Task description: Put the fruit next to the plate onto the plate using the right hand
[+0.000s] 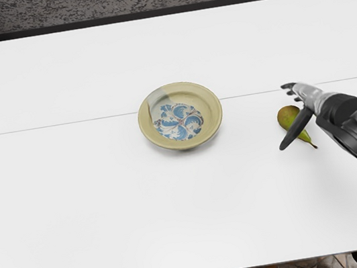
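Note:
A green-yellow pear (pixel 290 120) lies on the white table to the right of the plate (pixel 208 100), its stem end pointing toward the lower right. The plate is olive-rimmed with a blue and white pattern in its bowl and holds nothing. My right hand (pixel 293 112) reaches in from the right edge and hovers just over the pear's right side. Its fingers are spread, the thumb (pixel 294 134) crossing in front of the pear and the other fingertips (pixel 289 87) above it. The fruit is not grasped. No left arm shows.
The white table (pixel 74 205) runs across the whole view, with a thin seam line across its middle. A dark textured wall lies behind its far edge, and a patterned floor shows below the near edge.

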